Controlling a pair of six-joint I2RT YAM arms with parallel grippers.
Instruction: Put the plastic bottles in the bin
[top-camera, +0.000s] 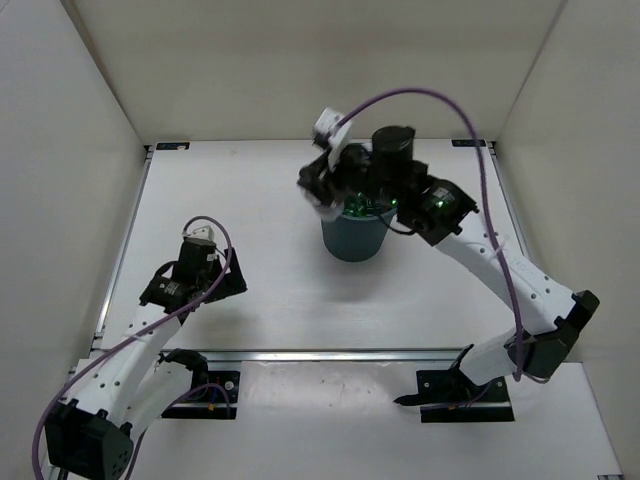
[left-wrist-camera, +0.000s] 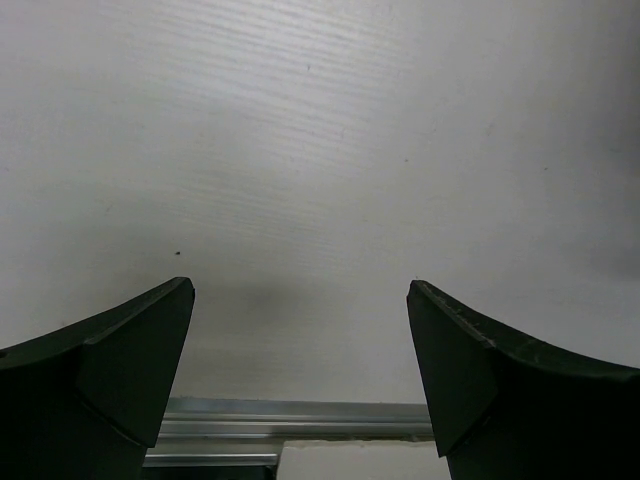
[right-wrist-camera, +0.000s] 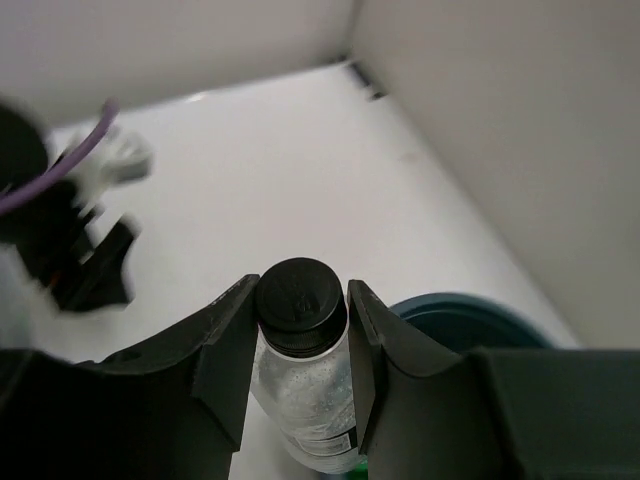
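My right gripper (right-wrist-camera: 298, 300) is shut on a clear plastic bottle (right-wrist-camera: 305, 385) with a black cap, holding it by the cap and neck. In the top view this gripper (top-camera: 325, 190) hangs over the left rim of the dark teal bin (top-camera: 352, 237), which stands at the middle back of the table. The bin's rim also shows in the right wrist view (right-wrist-camera: 470, 315), just right of the held bottle. Something green (top-camera: 352, 208) shows inside the bin. My left gripper (left-wrist-camera: 300, 330) is open and empty over bare table; in the top view it (top-camera: 205, 285) sits at the near left.
White walls enclose the table on three sides. A metal rail (top-camera: 330, 353) runs along the table's near edge and shows in the left wrist view (left-wrist-camera: 290, 418). The right arm's purple cable (top-camera: 420, 95) arcs above the bin.
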